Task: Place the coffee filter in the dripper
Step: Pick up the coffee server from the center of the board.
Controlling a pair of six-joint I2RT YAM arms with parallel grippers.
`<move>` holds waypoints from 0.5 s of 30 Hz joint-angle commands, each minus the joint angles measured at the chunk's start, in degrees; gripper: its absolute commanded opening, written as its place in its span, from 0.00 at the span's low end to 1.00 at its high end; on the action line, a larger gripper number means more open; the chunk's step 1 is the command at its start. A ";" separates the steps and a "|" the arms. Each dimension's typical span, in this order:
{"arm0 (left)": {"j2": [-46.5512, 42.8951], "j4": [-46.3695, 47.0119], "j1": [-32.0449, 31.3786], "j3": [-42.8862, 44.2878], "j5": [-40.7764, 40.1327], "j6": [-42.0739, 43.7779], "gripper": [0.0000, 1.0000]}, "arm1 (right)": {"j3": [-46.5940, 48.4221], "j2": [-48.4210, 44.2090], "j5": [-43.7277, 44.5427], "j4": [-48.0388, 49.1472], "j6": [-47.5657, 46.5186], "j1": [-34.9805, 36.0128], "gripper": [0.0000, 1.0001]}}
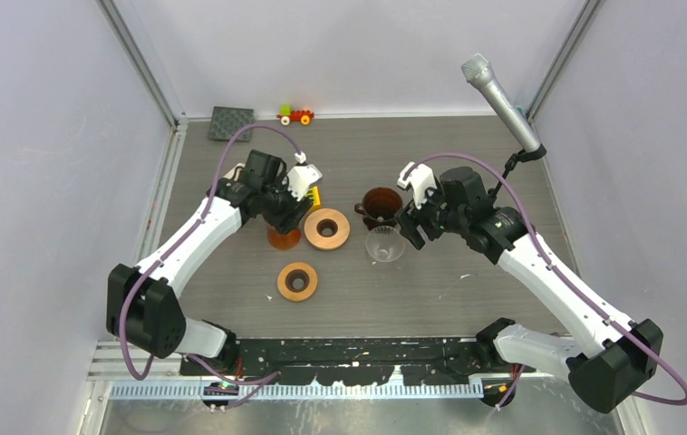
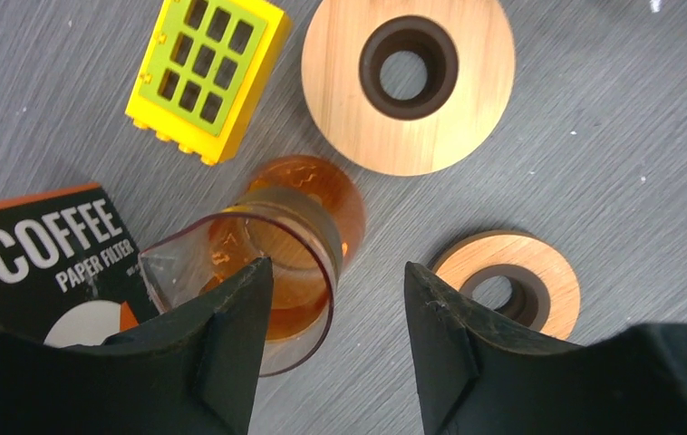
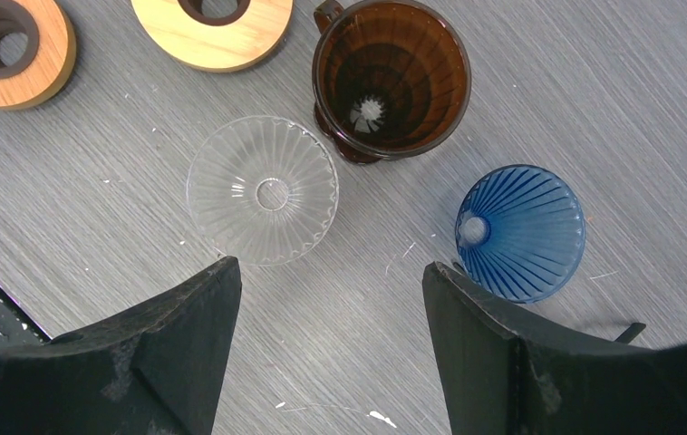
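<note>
A black pack marked "COFFEE PAPER FILTER" lies at the lower left of the left wrist view; the top view hides it under the left arm. An orange see-through dripper stands beside it, also in the top view. My left gripper is open and empty above it, its left finger over the dripper's rim. My right gripper is open and empty above the table, between a clear dripper and a blue dripper. A brown dripper stands behind them.
Two wooden rings lie mid-table. A yellow grid block lies behind the orange dripper. A microphone on a stand reaches in at the back right. A black mat and a toy car sit at the back wall.
</note>
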 commanded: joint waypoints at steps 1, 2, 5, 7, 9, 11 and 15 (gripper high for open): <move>-0.25 -1.06 -0.14 0.97 -3.83 -0.53 0.58 | 0.03 0.26 -1.26 1.44 -0.76 -0.57 0.78; -0.10 -0.94 -0.14 0.77 -4.06 -0.45 0.58 | 0.03 0.34 -1.24 1.39 -0.75 -0.67 0.77; 0.94 -0.94 -0.14 0.68 -4.26 -0.44 0.58 | -0.05 0.55 -1.30 1.44 -0.84 -0.91 0.78; 1.39 -0.82 -0.14 0.78 -4.28 -0.45 0.58 | -0.13 0.64 -1.38 1.43 -0.88 -1.12 0.78; 1.39 -0.84 -0.14 0.72 -4.11 -0.60 0.58 | -0.21 0.81 -1.48 1.43 -0.92 -1.46 0.78; 1.15 -0.70 -0.14 0.56 -3.87 -0.60 0.59 | -0.23 1.11 -1.45 1.51 -0.99 -1.56 0.78; -0.33 0.18 -0.14 -0.02 -3.92 -0.28 0.59 | 0.43 2.76 -0.04 2.97 0.55 -1.34 0.77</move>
